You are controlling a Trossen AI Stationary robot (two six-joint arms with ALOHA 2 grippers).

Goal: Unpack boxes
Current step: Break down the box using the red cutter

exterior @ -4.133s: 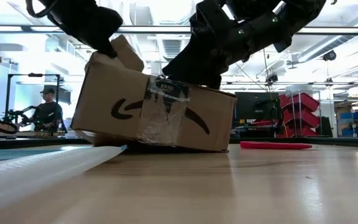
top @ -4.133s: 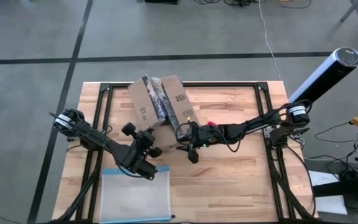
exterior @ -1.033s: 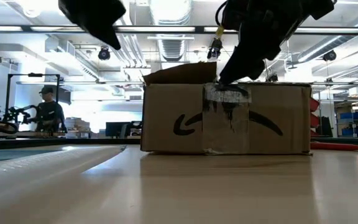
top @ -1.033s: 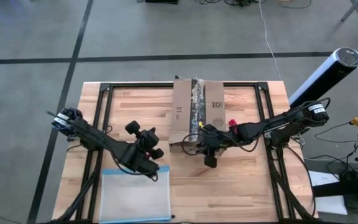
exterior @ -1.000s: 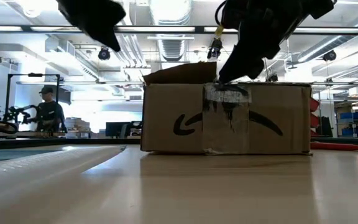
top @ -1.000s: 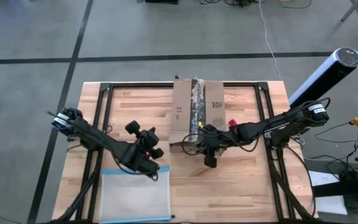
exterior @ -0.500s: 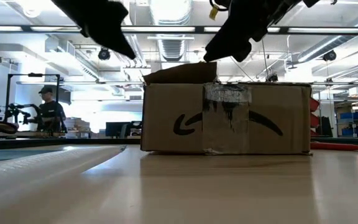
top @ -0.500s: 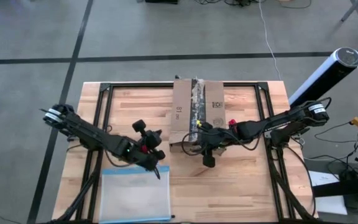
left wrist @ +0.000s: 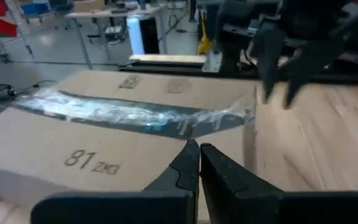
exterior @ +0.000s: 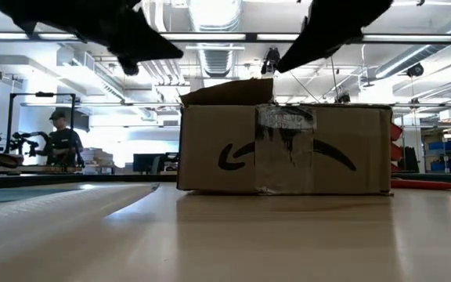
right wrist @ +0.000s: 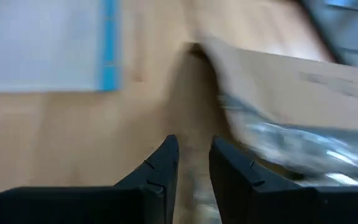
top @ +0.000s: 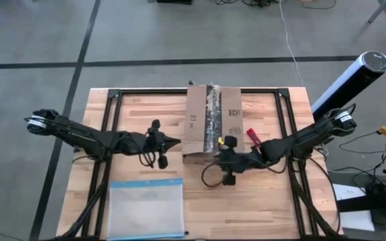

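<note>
From above, one box (top: 212,119) sits at the far middle of the tabletop (top: 260,207), one clear pouch (top: 145,208) at the near edge, one red tool (top: 252,134) right of the box. The left hand (top: 173,141) hovers just left of the box, the right hand (top: 221,142) at its near edge. At table height, the single box stands flat, one flap raised. The left wrist camera shows its fingers (left wrist: 188,165) pressed together, holding nothing. The right wrist camera shows its fingers (right wrist: 166,163) slightly apart, empty.

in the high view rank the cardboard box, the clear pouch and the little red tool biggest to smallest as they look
1. Clear pouch, slightly larger in outline.
2. Cardboard box, close behind; it stands taller, nearer the camera, so this order is unsure.
3. Red tool, far smallest.
</note>
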